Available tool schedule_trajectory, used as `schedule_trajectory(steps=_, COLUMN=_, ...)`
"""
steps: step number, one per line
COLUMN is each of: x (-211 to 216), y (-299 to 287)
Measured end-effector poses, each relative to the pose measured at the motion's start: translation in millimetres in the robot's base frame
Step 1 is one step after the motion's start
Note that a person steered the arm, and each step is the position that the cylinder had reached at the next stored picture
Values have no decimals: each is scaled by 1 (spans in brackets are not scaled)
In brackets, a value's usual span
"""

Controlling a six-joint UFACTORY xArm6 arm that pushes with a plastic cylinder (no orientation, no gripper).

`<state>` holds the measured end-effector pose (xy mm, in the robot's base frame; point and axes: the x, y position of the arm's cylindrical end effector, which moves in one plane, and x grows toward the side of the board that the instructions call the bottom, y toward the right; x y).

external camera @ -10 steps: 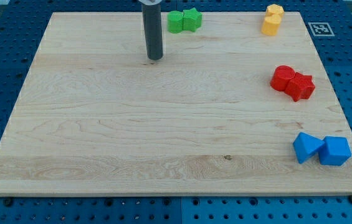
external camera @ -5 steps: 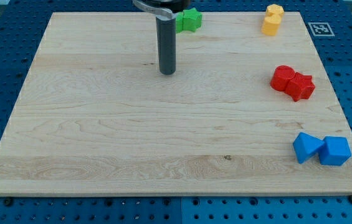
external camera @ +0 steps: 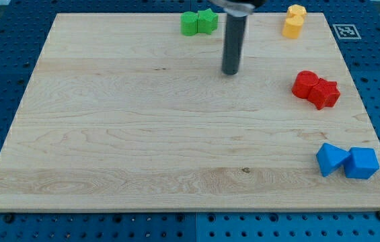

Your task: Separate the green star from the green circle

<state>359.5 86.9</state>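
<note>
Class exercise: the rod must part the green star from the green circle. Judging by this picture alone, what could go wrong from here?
1. The green circle and green star touch, so a push from my tip might slide both together.
2. Both sit at the board's top edge; a push towards the view's top could send one off.
3. Pushing the star towards the view's right might eventually reach the yellow blocks.

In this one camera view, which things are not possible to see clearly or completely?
- The arm above my rod: it is cut off by the view's top edge, so only its end at the rod's mount shows.
- Green pair: green circle and green star sit so close that touching or apart cannot be told.
- The two yellow blocks: too small to name their shapes.
- The two red blocks: pressed together, outlines merge.
</note>
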Motion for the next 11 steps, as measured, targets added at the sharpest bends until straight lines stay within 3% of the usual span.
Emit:
schedule_trajectory(steps=4, x=-15, y=16)
schedule_trajectory(steps=6, x=-20, y=-75)
schedule_trajectory(steps=7, x=-45, y=-105)
schedule_trajectory(steps=8, x=-78, y=-123)
schedule_trajectory(steps=11, x=-125, y=-151)
